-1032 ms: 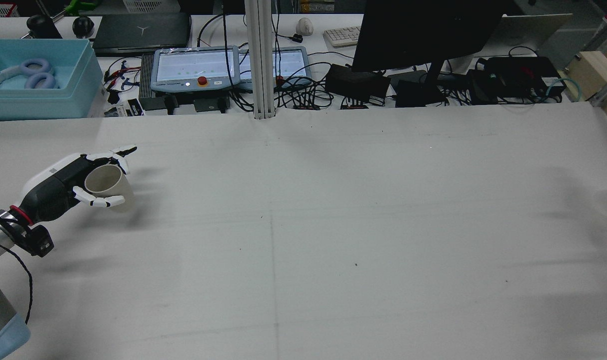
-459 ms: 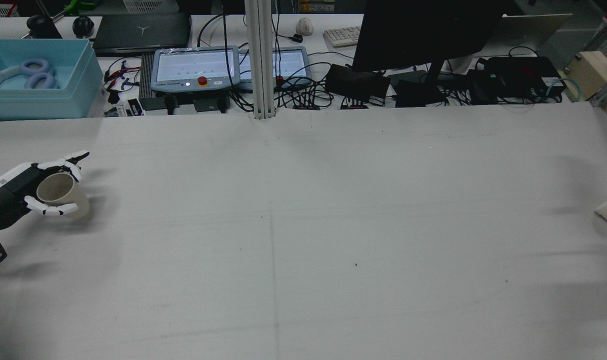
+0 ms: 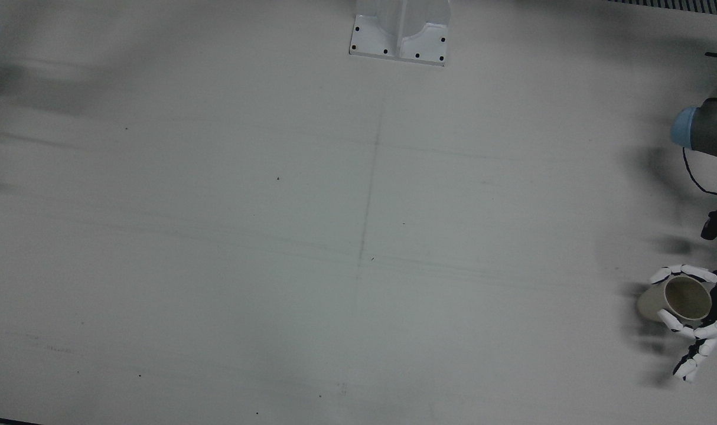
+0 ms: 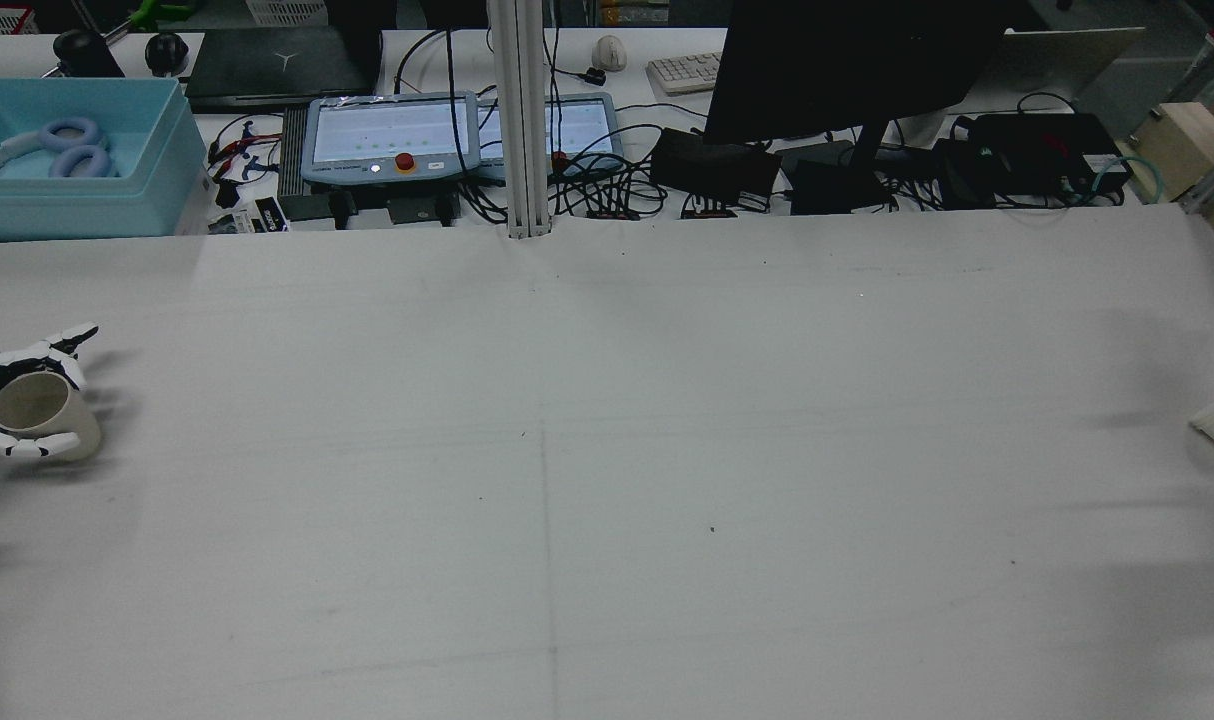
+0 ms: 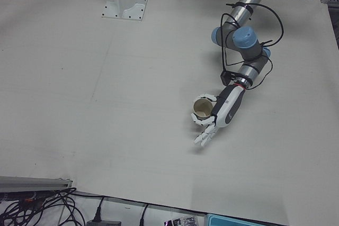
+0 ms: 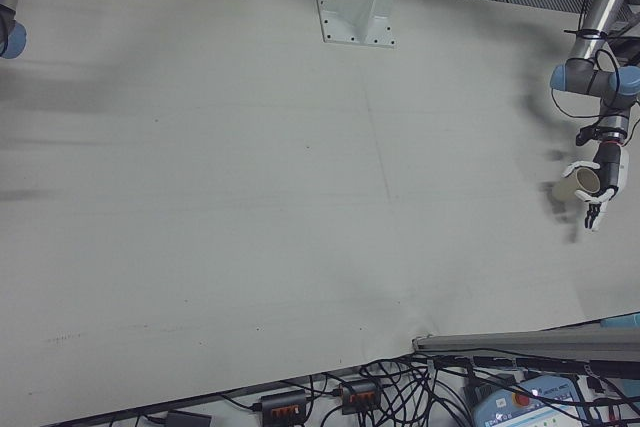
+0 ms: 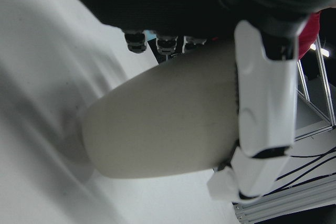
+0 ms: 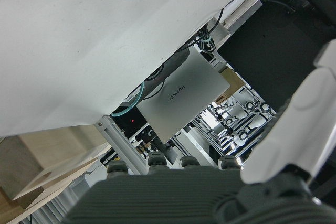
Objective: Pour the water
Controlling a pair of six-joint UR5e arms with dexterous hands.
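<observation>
The left hand [image 5: 221, 115] sits at the end of an arm [image 5: 244, 41] folded down from its pedestal, the forearm sloping down to the wrist. Its white fingers [image 3: 683, 271] are curled around a paper cup [image 3: 672, 298], one set over the far side and another under the near side, holding it upright. Of the right hand [image 8: 294, 129] only a white finger and dark palm show in its own camera; its pose cannot be told

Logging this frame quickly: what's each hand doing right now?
Left hand: shut on the paper cup, held upright just above the table.
Right hand: only partly visible in its own camera; open or shut cannot be told.
</observation>
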